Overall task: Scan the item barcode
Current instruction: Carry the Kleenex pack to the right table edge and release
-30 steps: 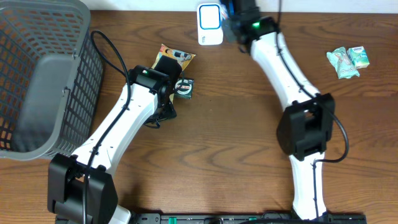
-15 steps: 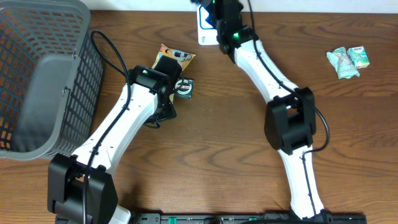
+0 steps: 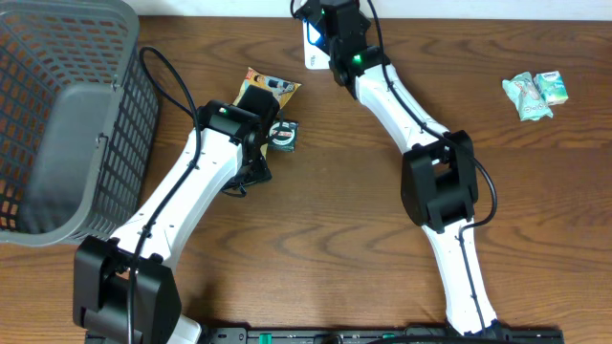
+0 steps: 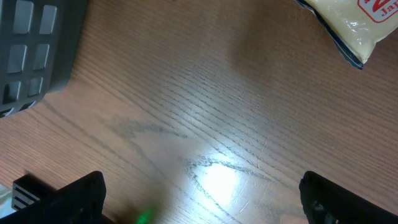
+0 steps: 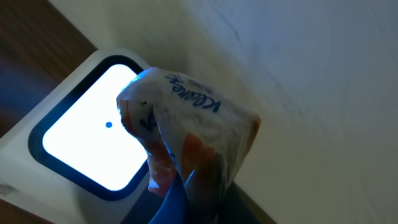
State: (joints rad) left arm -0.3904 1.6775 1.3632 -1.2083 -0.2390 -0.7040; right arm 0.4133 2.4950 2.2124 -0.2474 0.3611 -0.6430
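My right gripper [image 3: 319, 21] is at the table's far edge, shut on a clear-wrapped tissue pack [image 5: 186, 118] with blue lettering and orange patches. The pack is held just in front of the lit window of the white barcode scanner [image 5: 81, 149], overlapping its right side. From overhead the arm covers most of the scanner [image 3: 310, 55], and the pack is hard to make out there. My left gripper [image 4: 208, 208] hangs open over bare wood, with nothing between its fingers. In the overhead view the left gripper [image 3: 254, 101] is beside a yellow snack packet [image 3: 274, 88].
A grey mesh basket [image 3: 57, 124] fills the back left corner, and its wall [image 4: 31, 50] shows in the left wrist view. A small dark packet [image 3: 284, 135] lies by the left arm. Green wrapped packs [image 3: 535, 94] lie at the far right. The yellow snack packet [image 4: 348, 25] is ahead of the left gripper.
My right arm has swung left along the far edge, carrying the tissue pack in front of the scanner window. The left arm has not moved.
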